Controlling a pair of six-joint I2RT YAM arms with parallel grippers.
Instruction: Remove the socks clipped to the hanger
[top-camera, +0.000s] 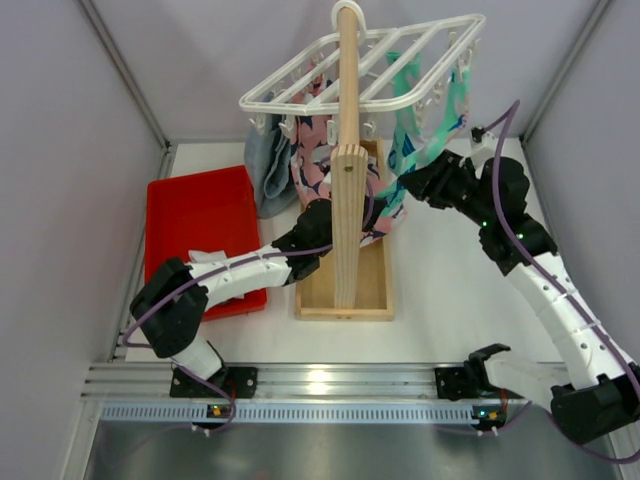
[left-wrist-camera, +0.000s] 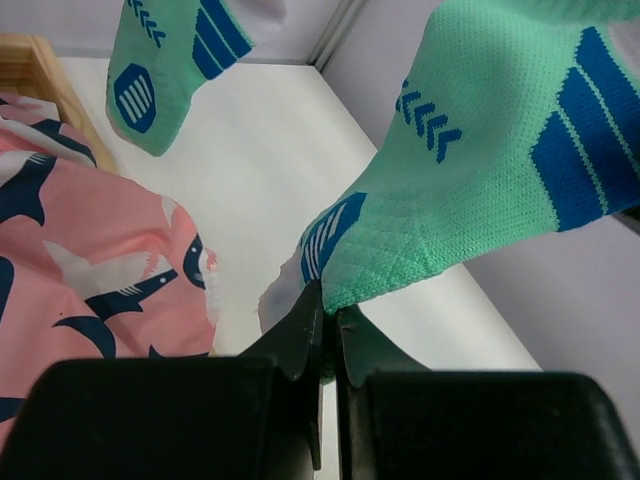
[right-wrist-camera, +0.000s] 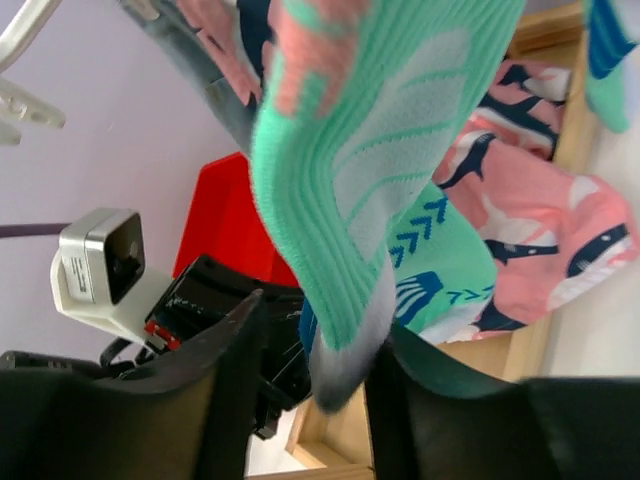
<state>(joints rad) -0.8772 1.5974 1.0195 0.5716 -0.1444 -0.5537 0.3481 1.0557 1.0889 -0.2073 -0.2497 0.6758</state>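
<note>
The white grid hanger (top-camera: 400, 55) hangs from the top of a wooden post (top-camera: 348, 170). Teal-green socks (top-camera: 425, 115) hang from clips on its right side. My left gripper (top-camera: 322, 225) is beside the post, and in the left wrist view it (left-wrist-camera: 330, 318) is shut on the lower edge of a teal sock with blue marks (left-wrist-camera: 480, 170). A second teal sock (left-wrist-camera: 165, 60) hangs behind. My right gripper (top-camera: 425, 180) is open (right-wrist-camera: 315, 345), with the grey toe of a teal sock (right-wrist-camera: 350, 250) hanging between its jaws and touching the right finger (right-wrist-camera: 425, 375).
A pink cloth with navy sharks (top-camera: 318, 160) and a blue-grey cloth (top-camera: 265, 165) also hang from the hanger. The post stands in a wooden box base (top-camera: 378, 290). A red tray (top-camera: 195, 220) lies to the left. The enclosure walls are close on both sides.
</note>
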